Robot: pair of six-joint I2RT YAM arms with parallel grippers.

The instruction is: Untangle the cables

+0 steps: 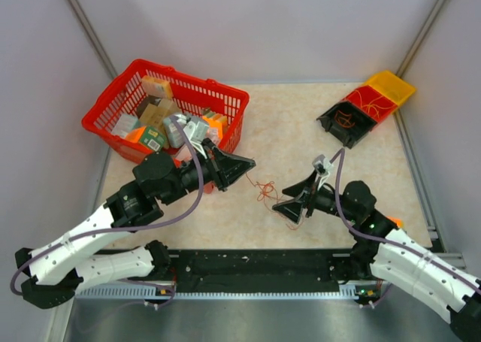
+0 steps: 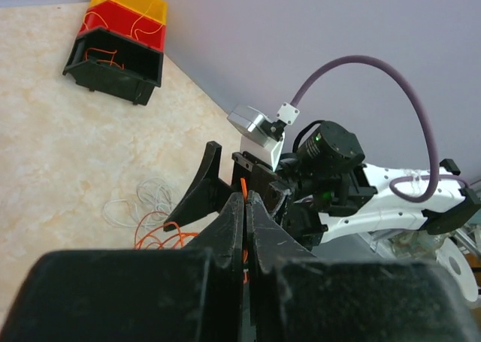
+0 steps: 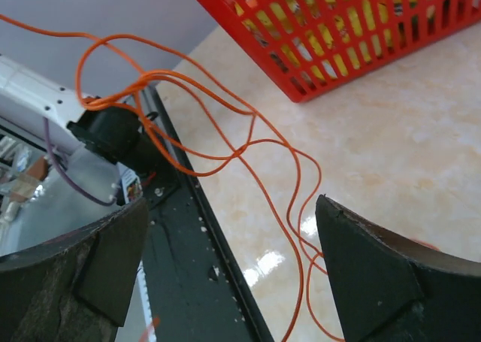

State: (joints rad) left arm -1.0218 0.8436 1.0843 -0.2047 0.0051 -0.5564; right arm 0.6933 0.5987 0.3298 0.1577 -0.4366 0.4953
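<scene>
Hair-thin, limp and nearly weightless, the cables (image 1: 263, 191) will likely snag and knot tighter if yanked, so pinching one free strand at the bundle's edge seems best. The left fingers (image 2: 234, 225) are pressed shut on an orange strand, with the other loops hanging in the air below their tips. The right fingers (image 3: 376, 274) gape wide, holding nothing, with orange loops running through the gap.

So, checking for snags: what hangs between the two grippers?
Only the cables, thin orange loops, between the left gripper and the right gripper; the top external view shows it.
</scene>
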